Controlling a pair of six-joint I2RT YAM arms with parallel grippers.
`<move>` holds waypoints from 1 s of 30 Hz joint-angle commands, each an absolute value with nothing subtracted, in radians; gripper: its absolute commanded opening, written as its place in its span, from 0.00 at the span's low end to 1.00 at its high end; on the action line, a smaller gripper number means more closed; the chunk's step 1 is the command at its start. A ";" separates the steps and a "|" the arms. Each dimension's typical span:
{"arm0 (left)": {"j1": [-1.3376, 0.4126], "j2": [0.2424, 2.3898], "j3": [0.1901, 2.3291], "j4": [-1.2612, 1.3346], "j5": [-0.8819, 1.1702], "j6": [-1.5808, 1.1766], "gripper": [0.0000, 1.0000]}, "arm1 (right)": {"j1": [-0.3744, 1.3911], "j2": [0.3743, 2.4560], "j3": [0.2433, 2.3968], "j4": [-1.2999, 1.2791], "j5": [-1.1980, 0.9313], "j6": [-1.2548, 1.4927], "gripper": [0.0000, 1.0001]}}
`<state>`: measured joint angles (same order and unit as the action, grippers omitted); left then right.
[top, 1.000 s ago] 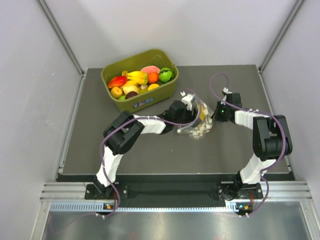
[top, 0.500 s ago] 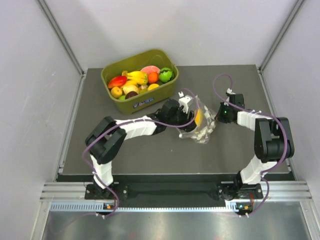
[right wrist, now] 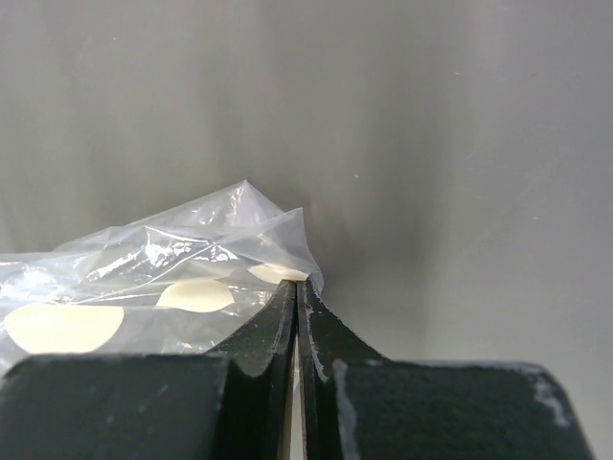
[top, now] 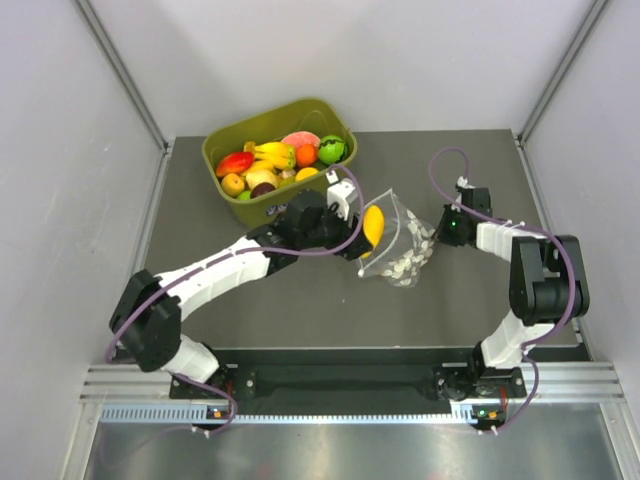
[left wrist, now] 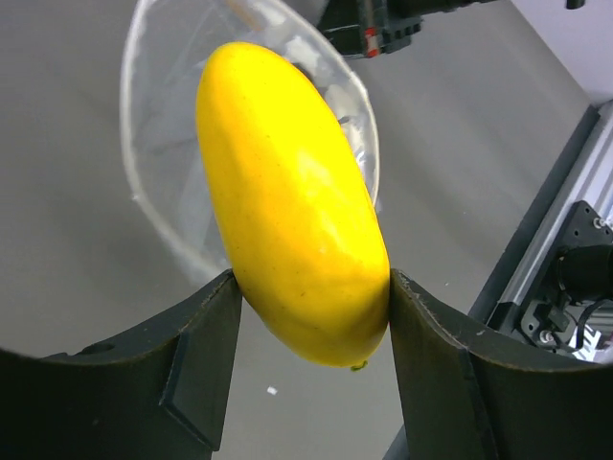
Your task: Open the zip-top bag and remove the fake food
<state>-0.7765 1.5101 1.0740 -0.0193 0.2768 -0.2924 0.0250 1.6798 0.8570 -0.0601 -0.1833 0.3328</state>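
Observation:
My left gripper [top: 366, 228] is shut on a smooth yellow fake fruit [top: 373, 226], held just left of the bag's open mouth; in the left wrist view the fruit [left wrist: 292, 201] sits clamped between both fingers [left wrist: 206, 326], with the bag's round opening [left wrist: 163, 182] behind it. The clear zip-top bag [top: 408, 250] with white oval dots lies on the grey mat. My right gripper [top: 437, 234] is shut on the bag's right corner; in the right wrist view the plastic [right wrist: 201, 259] runs into the closed fingertips [right wrist: 297, 297].
An olive-green tub [top: 285, 195] at the back left holds several toy fruits, among them a red piece [top: 235, 162], a banana bunch [top: 272, 153] and a green piece [top: 331, 150]. Grey walls stand on both sides of the mat.
My left gripper has drawn back to the left, out of the bag, bringing the yellow fruit with it. The bag now lies flatter. The right gripper has stayed put.

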 commanded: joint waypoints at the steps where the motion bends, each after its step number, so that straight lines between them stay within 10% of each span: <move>1: -0.743 1.408 1.040 -0.084 0.232 -0.275 0.00 | 0.008 1.638 0.844 -0.057 -0.166 0.316 0.00; 9: -0.594 1.241 1.028 -0.133 0.175 -0.262 0.00 | 0.008 1.615 0.839 -0.069 -0.169 0.314 0.09; 11: -0.537 1.233 1.049 -0.162 0.161 -0.246 0.00 | 0.008 1.602 0.838 -0.072 -0.181 0.308 0.43; 17: -0.385 1.265 1.126 -0.154 0.092 -0.247 0.00 | 0.008 1.539 0.808 -0.072 -0.189 0.308 0.90; 30: -0.253 1.495 1.259 0.025 -0.250 -0.235 0.00 | 0.008 1.304 0.764 -0.106 -0.216 0.282 0.96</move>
